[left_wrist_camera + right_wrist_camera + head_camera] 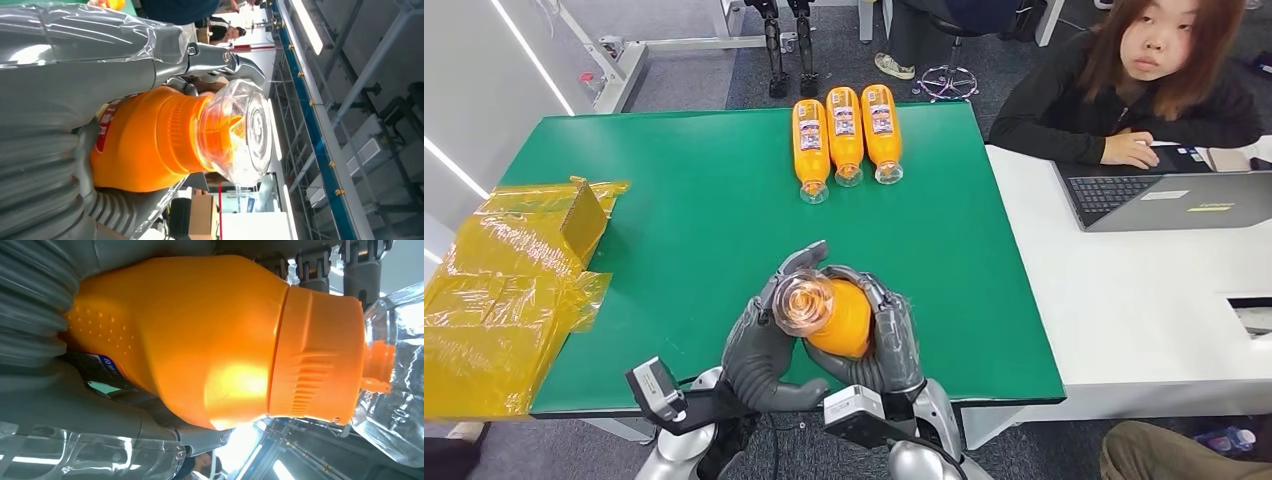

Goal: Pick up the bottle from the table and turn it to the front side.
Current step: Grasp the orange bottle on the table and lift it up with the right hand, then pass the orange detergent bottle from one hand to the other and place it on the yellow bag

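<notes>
An orange bottle (839, 318) with a clear plastic cap (802, 303) is lifted above the near edge of the green table (704, 230), cap end pointing up toward my head camera. Both hands hold it: my left hand (769, 345) wraps it from the left, my right hand (879, 340) from the right. In the left wrist view the bottle (150, 137) and its clear cap (240, 132) lie against the grey thumb. The right wrist view has the orange bottle (200, 335) close up, its label partly hidden by the hand.
Three more orange bottles (845, 135) lie side by side at the table's far edge. Crumpled yellow packaging (504, 290) covers the table's left end. A person (1139, 90) sits at a white table (1144, 310) on the right with a laptop (1169, 198).
</notes>
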Robot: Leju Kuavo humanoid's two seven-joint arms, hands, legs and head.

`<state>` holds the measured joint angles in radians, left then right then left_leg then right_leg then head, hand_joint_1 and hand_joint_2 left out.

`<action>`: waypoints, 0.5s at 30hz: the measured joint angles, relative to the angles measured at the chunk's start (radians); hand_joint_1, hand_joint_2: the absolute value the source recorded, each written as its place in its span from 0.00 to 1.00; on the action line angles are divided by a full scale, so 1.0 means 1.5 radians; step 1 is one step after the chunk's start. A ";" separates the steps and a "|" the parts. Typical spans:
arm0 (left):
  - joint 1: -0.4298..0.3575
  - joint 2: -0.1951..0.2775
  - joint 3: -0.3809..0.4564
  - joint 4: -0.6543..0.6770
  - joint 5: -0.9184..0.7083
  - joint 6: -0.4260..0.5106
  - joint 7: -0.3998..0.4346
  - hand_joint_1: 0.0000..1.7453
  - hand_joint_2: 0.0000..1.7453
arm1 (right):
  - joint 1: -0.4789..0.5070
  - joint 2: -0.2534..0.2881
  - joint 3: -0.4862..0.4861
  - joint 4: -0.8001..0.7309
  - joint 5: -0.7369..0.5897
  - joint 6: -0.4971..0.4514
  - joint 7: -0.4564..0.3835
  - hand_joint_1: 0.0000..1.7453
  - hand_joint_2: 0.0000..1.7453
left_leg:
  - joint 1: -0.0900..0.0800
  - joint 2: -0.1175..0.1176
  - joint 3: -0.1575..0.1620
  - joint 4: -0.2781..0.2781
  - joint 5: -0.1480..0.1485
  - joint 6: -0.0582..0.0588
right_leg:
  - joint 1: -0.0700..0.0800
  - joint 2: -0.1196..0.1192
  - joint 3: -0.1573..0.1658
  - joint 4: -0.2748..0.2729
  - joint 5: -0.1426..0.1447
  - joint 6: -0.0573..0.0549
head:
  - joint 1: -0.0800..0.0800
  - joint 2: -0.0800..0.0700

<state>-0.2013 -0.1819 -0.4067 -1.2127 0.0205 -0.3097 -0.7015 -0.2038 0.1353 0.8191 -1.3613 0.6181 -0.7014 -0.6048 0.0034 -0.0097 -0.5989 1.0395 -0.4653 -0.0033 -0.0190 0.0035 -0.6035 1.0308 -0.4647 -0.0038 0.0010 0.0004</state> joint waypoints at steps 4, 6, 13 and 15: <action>-0.010 0.001 0.002 0.004 0.001 0.008 0.000 0.00 1.00 | -0.006 0.010 0.003 0.010 0.000 0.000 0.004 1.00 1.00 | 0.000 0.000 0.000 0.000 0.000 0.000 | 0.000 0.000 0.000 0.000 0.000 0.000 | 0.000 0.000; -0.019 0.001 0.003 0.012 0.002 0.013 0.000 0.00 1.00 | -0.007 0.013 0.005 0.013 0.000 0.000 0.007 1.00 1.00 | 0.000 0.000 0.000 0.000 0.000 0.000 | 0.000 0.000 0.000 0.000 0.000 0.000 | 0.000 0.000; -0.042 -0.001 0.003 0.044 0.011 0.022 0.000 0.00 1.00 | -0.011 0.017 0.009 0.024 0.001 0.005 0.020 1.00 1.00 | 0.000 0.000 0.000 0.000 0.000 0.000 | 0.000 0.000 0.000 0.000 0.000 0.000 | 0.000 0.000; -0.048 -0.001 0.003 0.053 0.010 0.025 0.000 0.00 1.00 | -0.013 0.018 0.010 0.028 0.001 0.009 0.023 1.00 1.00 | 0.000 0.000 0.000 0.000 0.000 0.000 | 0.000 0.000 0.000 0.000 0.000 0.000 | 0.000 0.000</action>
<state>-0.2739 -0.1841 -0.4018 -1.1330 0.0349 -0.2719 -0.7015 -0.2235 0.1629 0.8335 -1.3200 0.6191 -0.6882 -0.5707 0.0034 -0.0098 -0.5989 1.0396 -0.4651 -0.0037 -0.0190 0.0036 -0.6035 1.0308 -0.4647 -0.0038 0.0010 0.0004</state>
